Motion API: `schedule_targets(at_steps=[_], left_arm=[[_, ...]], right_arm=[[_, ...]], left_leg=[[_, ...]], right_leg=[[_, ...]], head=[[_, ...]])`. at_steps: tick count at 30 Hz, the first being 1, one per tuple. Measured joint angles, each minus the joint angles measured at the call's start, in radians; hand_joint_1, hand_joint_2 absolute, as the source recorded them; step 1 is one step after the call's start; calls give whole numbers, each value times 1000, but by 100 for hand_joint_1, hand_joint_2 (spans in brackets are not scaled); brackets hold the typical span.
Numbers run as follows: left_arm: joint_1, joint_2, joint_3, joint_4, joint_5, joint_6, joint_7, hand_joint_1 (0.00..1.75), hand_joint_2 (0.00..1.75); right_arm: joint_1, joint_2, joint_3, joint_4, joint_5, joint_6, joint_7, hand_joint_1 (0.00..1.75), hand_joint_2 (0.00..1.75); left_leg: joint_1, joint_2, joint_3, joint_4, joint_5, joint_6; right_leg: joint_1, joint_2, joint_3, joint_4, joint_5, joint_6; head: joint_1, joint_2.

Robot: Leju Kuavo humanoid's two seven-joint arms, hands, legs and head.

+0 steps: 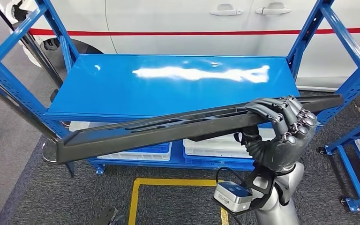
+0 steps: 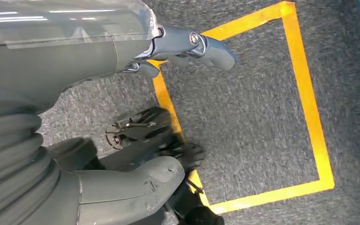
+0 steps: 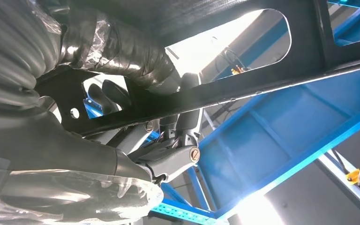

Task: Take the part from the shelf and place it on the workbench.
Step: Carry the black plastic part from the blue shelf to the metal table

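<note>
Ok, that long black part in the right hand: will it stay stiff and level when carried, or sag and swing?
Probably stiff: the long black part runs straight with no visible sag. The right hand grips it well toward one end, so the long free end may tend to dip or swing. It looks light for its length, with slots cut through it.

Right hand (image 1: pixel 281 129) is showing dark grey, ribbed-cuffed, at lower right; silver forearm (image 1: pixel 276 206) is carrying a cabled grey camera box (image 1: pixel 233 196).

White car (image 1: pixel 178 18) with red stripe behind; white bins (image 1: pixel 136 152) below; yellow floor tape (image 2: pixel 309 117) on grey carpet.
</note>
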Motion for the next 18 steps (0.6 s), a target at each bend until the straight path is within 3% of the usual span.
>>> schedule_targets(at_steps=[1,2,3,5,6,8,11,12,13,14,16,18], left_arm=[[-1,0,0,0,1,-1,2,0,175],[-2,0,-1,0,1,-2,4,0,175],[-5,0,-1,0,2,-2,7,0,175],[-11,-1,-4,0,3,-2,11,0,175],[-13,-1,-6,0,4,-2,13,0,175],[-15,-1,-9,0,5,-2,14,0,175],[-17,-2,-11,0,6,-2,17,0,175],[-17,-2,-12,0,7,-2,18,0,175],[-16,-2,-13,0,7,-2,19,0,175],[-15,-2,-14,0,8,-2,20,0,175],[-12,-2,-17,0,8,-2,21,0,175],[-9,-3,-18,0,9,-2,21,0,175]], right_arm=[[1,1,-4,-1,-1,0,-2,175,175],[2,1,-10,-1,-2,0,-3,175,175],[5,2,-19,-5,-8,0,-8,175,175],[12,5,-38,-14,-20,0,-18,175,175],[15,6,-47,-19,-27,0,-23,175,175],[20,8,-58,-24,-31,0,-29,175,175],[27,8,-71,-26,-31,-1,-32,175,175],[31,8,-75,-25,-29,-1,-32,175,175],[34,8,-77,-26,-26,0,-32,175,175],[36,8,-79,-26,-23,0,-32,175,175],[37,8,-81,-27,-18,0,-34,175,175],[41,10,-81,-33,-14,-1,-37,175,175]], left_leg=[[3,0,-13,60,-35,-5],[6,0,19,41,-30,-7],[4,-1,60,-1,-19,-3],[-2,-3,149,-142,31,13],[-4,-2,154,-162,39,23],[-1,2,146,-173,60,42],[-6,6,115,-174,87,57],[-8,6,103,-172,94,58],[-10,6,91,-168,100,57],[-10,6,79,-163,105,56],[-11,6,59,-150,111,51],[-11,5,47,-141,118,43]], right_leg=[[0,-1,-13,1,9,-1],[0,0,-27,3,19,1],[-1,-1,-41,3,34,10],[-3,-1,-56,-1,62,34],[-3,-1,-57,-2,66,44],[-3,1,-74,34,24,52],[-2,4,-126,200,-101,54],[-2,3,-132,242,-118,54],[-2,3,-125,256,-117,54],[-2,3,-100,235,-100,53],[-2,3,-12,110,-64,48],[4,4,46,17,-47,40]], head=[[0,0],[0,0],[0,0],[0,0],[0,0],[1,0],[1,0],[1,0],[1,0],[1,0],[1,0],[1,0]])
